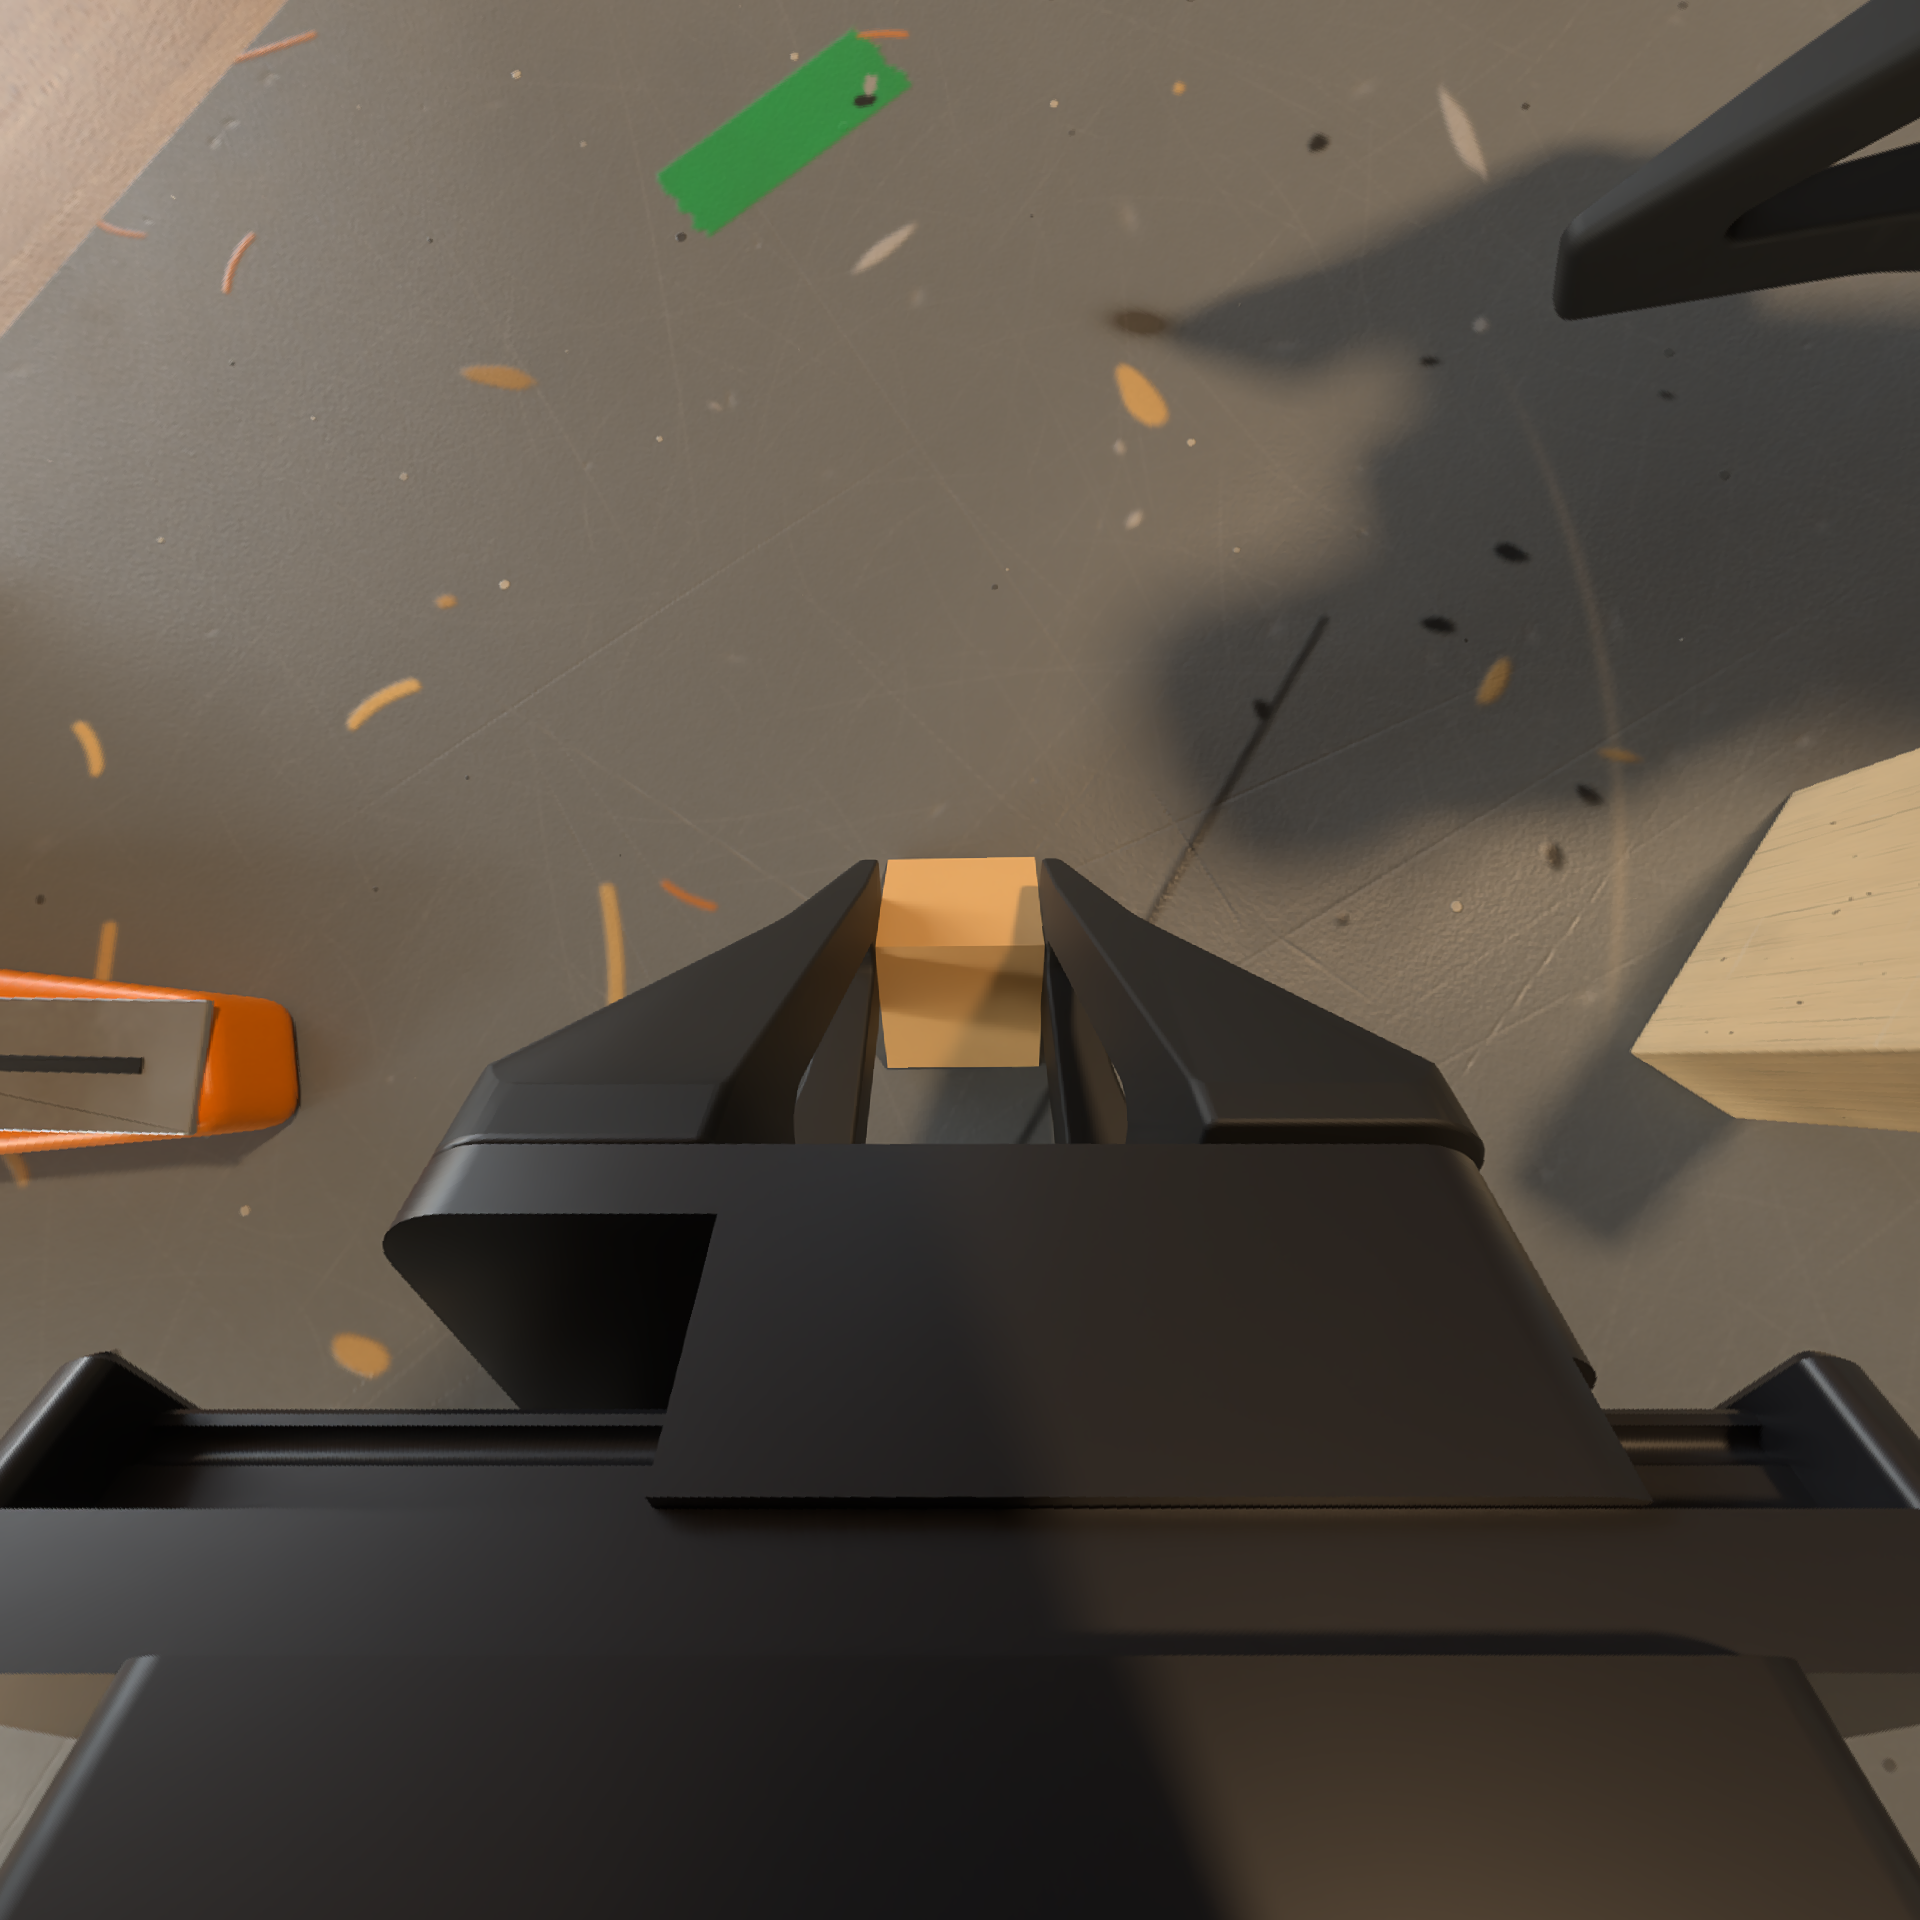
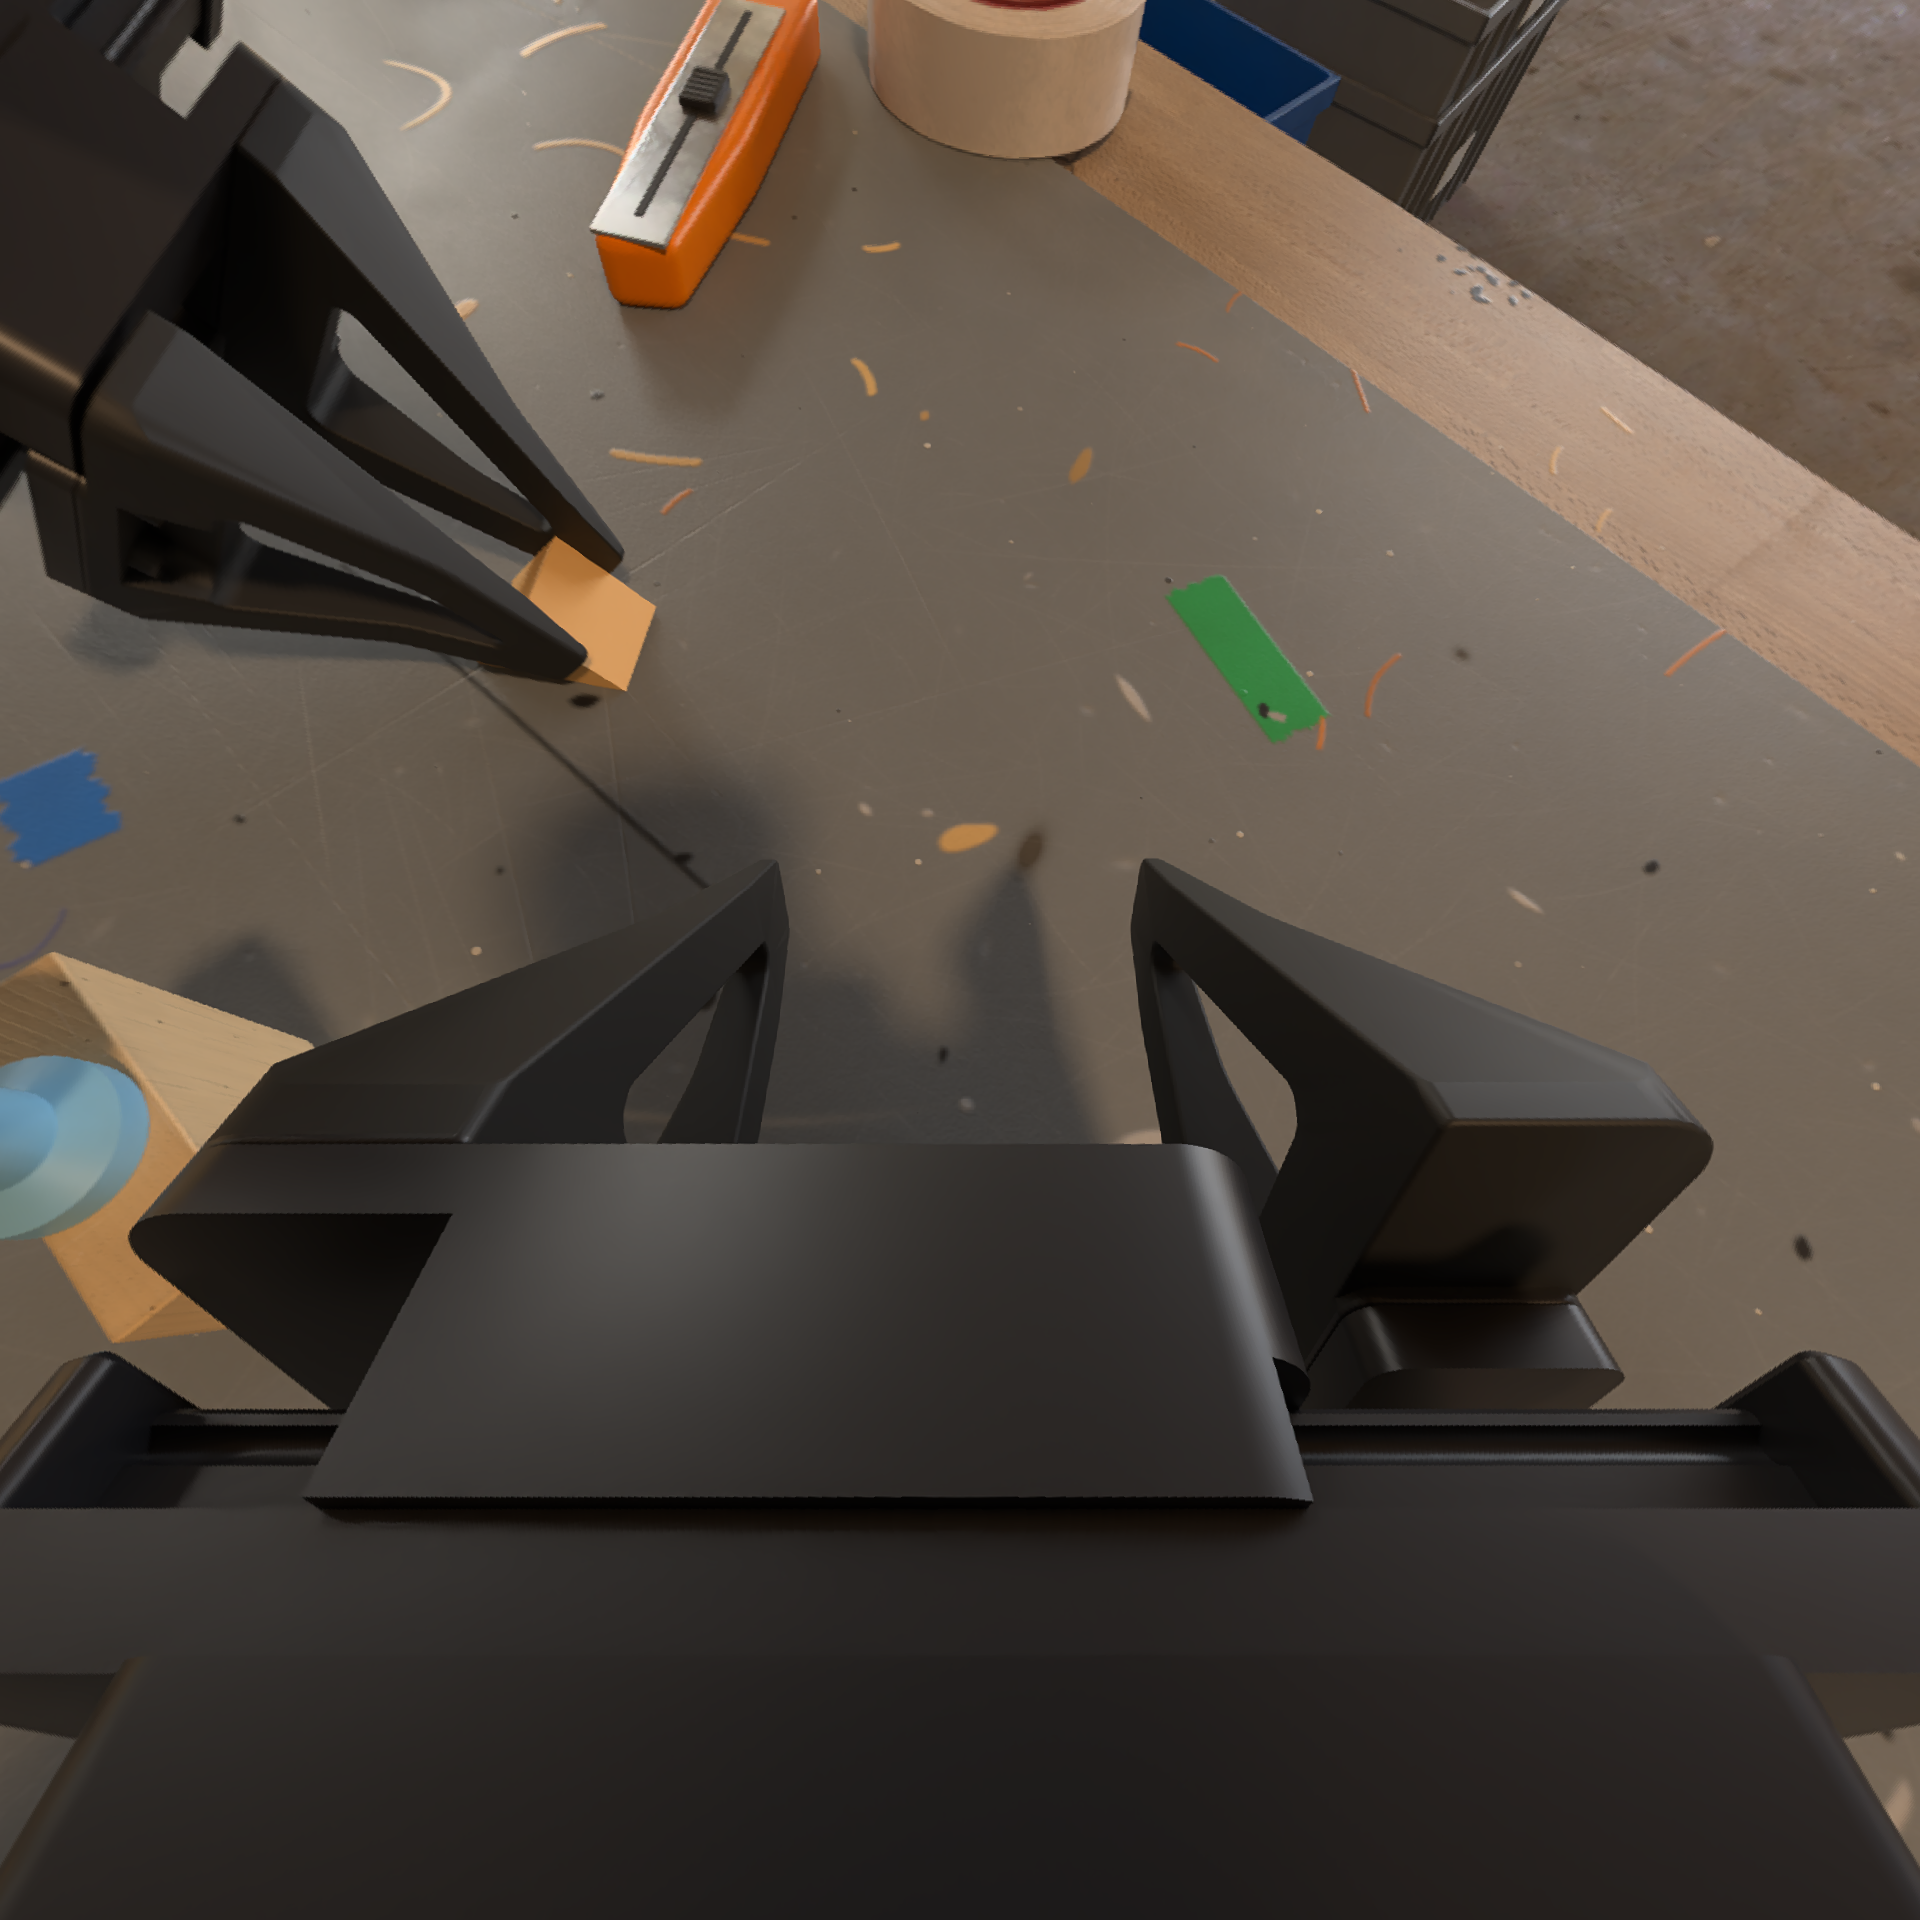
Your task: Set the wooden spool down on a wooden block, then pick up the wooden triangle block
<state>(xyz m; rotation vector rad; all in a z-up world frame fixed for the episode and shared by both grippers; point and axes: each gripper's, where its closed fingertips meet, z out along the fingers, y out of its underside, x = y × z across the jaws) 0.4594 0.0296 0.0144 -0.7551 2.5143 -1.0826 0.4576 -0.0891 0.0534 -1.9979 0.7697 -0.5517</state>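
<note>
The small tan wooden triangle block [image 2: 592, 623] sits between the left gripper's [image 2: 582, 613] fingertips, above the grey mat [image 2: 935, 623]. Beyond it lies the orange utility knife [image 2: 707, 156], with the pale tape roll [image 2: 1003, 73] at the table's wooden edge [image 2: 1507, 395]. The blue spool [image 2: 52, 1143] rests on the pale wooden cube [image 2: 177, 1049] beside the right gripper [image 2: 956, 914].

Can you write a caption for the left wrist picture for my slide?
Left end effector shut on the wooden triangle block above a gray table, beside an orange box cutter.
</note>
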